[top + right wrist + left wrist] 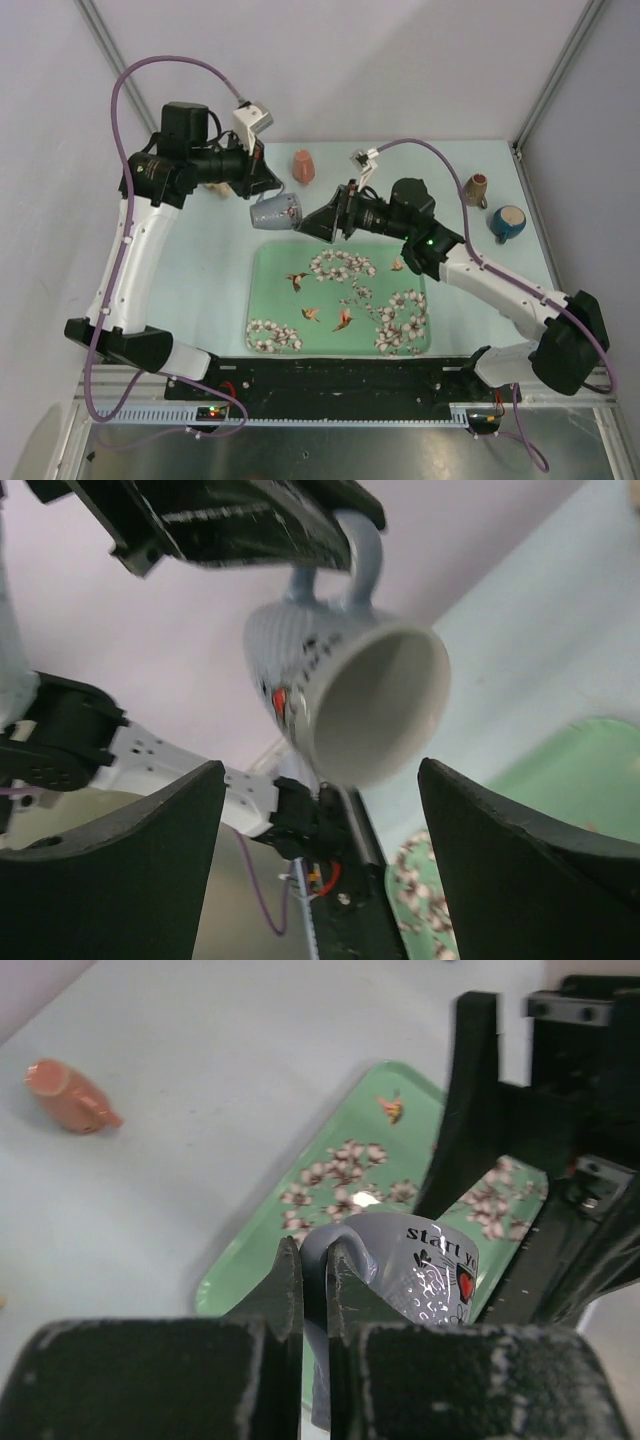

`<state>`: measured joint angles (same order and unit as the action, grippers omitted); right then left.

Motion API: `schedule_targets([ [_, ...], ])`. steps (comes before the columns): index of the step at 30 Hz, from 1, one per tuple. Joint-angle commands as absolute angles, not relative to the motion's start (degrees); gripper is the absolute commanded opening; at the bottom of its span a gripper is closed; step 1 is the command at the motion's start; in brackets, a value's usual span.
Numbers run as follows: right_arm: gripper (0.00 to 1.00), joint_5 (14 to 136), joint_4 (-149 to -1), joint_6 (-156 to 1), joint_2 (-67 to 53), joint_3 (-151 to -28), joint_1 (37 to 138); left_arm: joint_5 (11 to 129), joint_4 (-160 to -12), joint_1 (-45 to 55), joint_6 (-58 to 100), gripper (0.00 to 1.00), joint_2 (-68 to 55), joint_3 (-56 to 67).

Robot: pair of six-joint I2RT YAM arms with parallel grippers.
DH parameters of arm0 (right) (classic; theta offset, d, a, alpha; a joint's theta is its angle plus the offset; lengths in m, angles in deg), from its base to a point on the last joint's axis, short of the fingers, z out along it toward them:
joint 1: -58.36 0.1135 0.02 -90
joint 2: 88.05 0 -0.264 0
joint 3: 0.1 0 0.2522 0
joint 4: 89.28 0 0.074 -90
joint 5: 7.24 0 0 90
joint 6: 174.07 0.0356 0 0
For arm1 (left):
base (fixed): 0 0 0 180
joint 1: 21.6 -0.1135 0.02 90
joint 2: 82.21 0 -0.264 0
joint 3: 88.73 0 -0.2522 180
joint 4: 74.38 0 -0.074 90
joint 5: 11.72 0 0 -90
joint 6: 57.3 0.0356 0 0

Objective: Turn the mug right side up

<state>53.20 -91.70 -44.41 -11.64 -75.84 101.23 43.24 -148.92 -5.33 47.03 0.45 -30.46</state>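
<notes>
Pale-blue tabletop (215, 280), grey walls (380, 60), floral tray (268, 295), mug (277, 211) aloft.

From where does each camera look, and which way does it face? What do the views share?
Top external: above and behind the bases, facing down; left arm and right arm show, the left gripper holding a pale blue mug near a green flowered tray.
Left wrist: looks down past its shut fingers at the mug's handle and the tray.
Right wrist: behind the open right gripper, faces sideways into the mug's mouth.
All share the mug.
</notes>
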Motion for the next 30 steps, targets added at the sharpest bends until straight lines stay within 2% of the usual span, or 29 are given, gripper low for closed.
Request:
schedule_targets([
  [1,0.81,48.9,-100.4,-39.5,-9.0,-80.5,102.8,36.2,-149.7,-3.2,43.0,0.00,-1.1,-31.8],
  [4,0.73,48.3,-102.6,-38.5,-7.3,-80.7,103.2,35.3,-149.6,-2.4,43.2,0.00,-1.6,-31.0],
  [6,0.55,47.3,-104.8,-37.3,-6.2,-80.7,103.4,35.0,-149.4,-1.8,43.2,0.00,-1.9,-30.7],
  [8,0.23,45.9,-106.8,-35.8,-5.3,-80.7,103.4,34.5,-149.1,-1.6,42.6,0.00,-1.9,-30.5],
  [9,0.12,45.3,-106.9,-35.6,-5.0,-80.8,103.2,35.1,-148.7,-1.5,42.3,0.00,-1.9,-30.5],
  [10,0.06,45.3,-105.3,-36.3,-5.1,-80.8,102.8,36.0,-148.5,-1.6,42.0,0.02,-1.9,-30.4],
  [11,0.03,45.8,-103.0,-37.2,-5.9,-80.8,102.3,38.4,-148.3,-1.5,41.7,0.30,-1.8,-30.4],
  [12,0.01,48.2,-97.8,-40.0,-6.7,-80.8,101.6,41.2,-148.2,-1.5,41.7,0.65,-1.7,-30.4],
  [13,0.01,50.9,-92.7,-42.6,-8.1,-80.9,101.1,46.2,-148.2,-1.6,41.6,0.82,-1.6,-30.6],
  [14,0.00,56.9,-84.2,-47.5,-9.2,-81.6,100.9,50.7,-148.1,-1.6,41.5,0.91,-1.5,-30.7],
  [15,0.00,62.2,-73.7,-51.4,-10.2,-82.8,100.9,57.1,-148.1,-1.6,41.5,0.95,-1.5,-30.8],
  [18,0.00,80.4,-53.3,-62.5,-10.9,-85.5,100.7,72.6,-148.1,-1.9,43.2,0.99,-1.3,-30.4],
  [21,0.00,92.2,-38.8,-67.2,-8.4,-87.1,98.7,78.8,-148.1,-2.1,46.0,0.99,-1.1,-28.7],
  [25,0.00,95.1,-29.7,-69.5,-3.6,-87.2,95.4,81.5,-147.9,-2.2,49.6,1.00,-0.3,-25.2],
  [30,0.00,94.5,-29.5,-70.9,1.7,-87.1,93.5,83.8,-147.4,-2.3,52.1,1.00,1.3,-22.4],
])
